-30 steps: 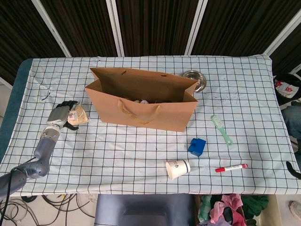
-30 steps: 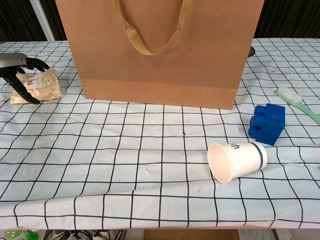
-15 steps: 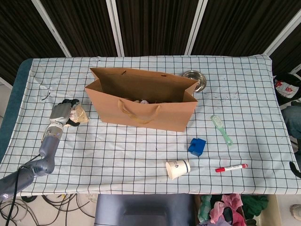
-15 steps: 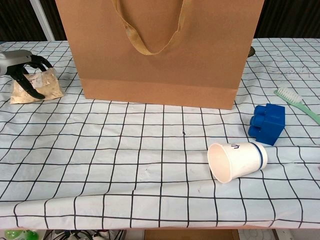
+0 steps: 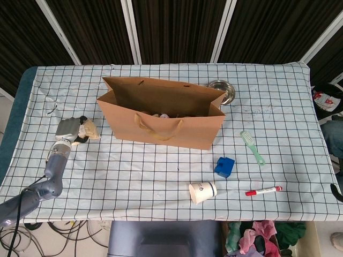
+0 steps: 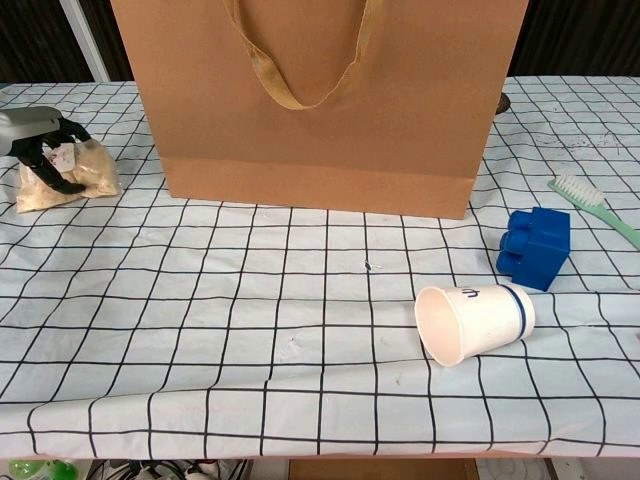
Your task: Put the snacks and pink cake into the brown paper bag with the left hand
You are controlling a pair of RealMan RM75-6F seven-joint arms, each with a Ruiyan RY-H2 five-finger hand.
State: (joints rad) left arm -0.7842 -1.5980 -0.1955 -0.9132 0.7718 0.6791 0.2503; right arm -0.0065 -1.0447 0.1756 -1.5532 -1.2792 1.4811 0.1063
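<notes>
Checked cloth covers the tabletop (image 5: 134,176), with dark panels behind. Your snack packet (image 6: 62,176) lies near the left edge, beside the brown paper bag (image 5: 161,120), and your left hand (image 6: 40,140) has its dark fingers curled over the packet's top, gripping it. Expect it to be light, soft and crinkly, likely slippery film; hold the bunched upper end, not the loose filling. Its small label is unreadable. The paper cup (image 6: 478,322) lying on its side bears dark writing, too small to read. Only a dark fingertip of your right hand is visible, at the right edge.
</notes>
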